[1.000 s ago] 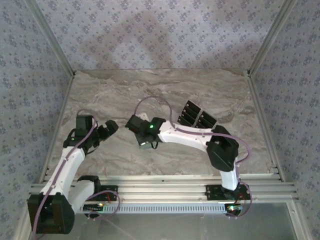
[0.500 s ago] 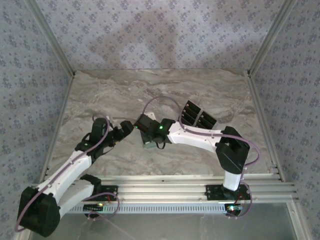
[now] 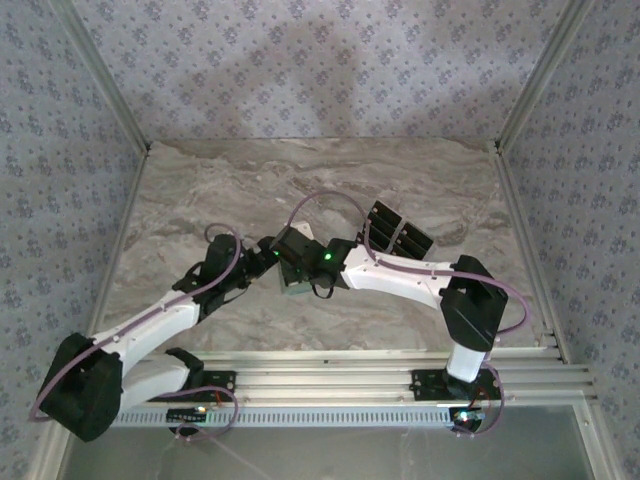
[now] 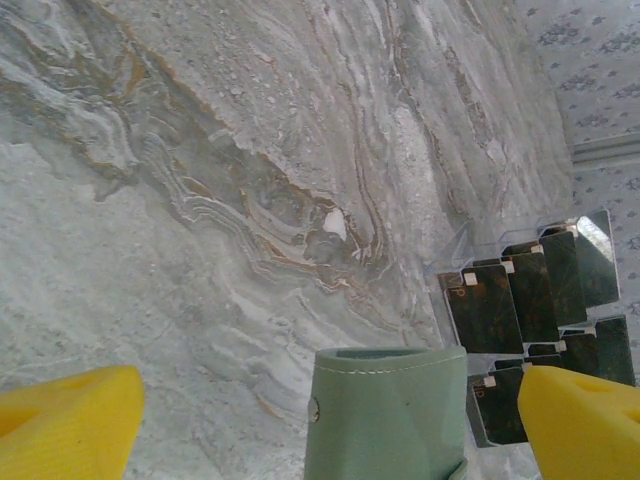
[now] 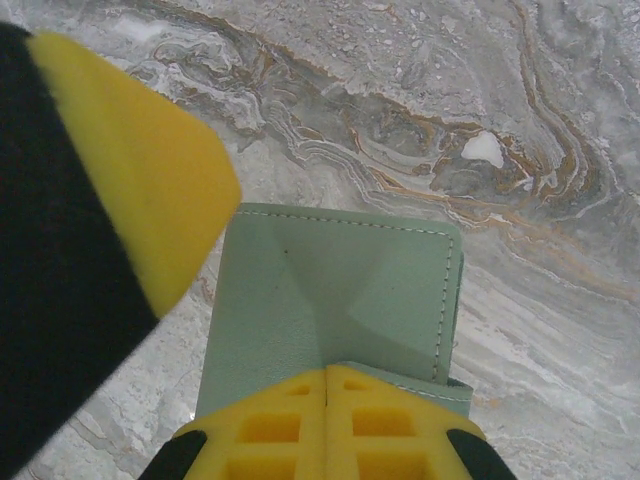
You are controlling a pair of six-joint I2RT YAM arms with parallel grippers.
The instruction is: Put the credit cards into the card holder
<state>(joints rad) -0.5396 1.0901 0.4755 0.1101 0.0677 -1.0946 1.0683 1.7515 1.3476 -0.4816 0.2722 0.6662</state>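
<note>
At counter (image 4: 200, 150) centre, right gripper (image 5: 327, 395) jaws clamp the card holder (image 5: 330, 290) by one edge; left gripper (image 4: 330, 410) jaws stand apart astride it. Risk: an off-centre left closure twists the holder loose. The credit cards (image 4: 530, 300) lie just beyond.

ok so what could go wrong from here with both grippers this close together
1. The right gripper pinches the card holder by one edge only. If the open left gripper, straddling it, closes off-centre, the holder may twist or slip free.
2. A left finger hangs close beside the right gripper, so the two could bump.
</note>
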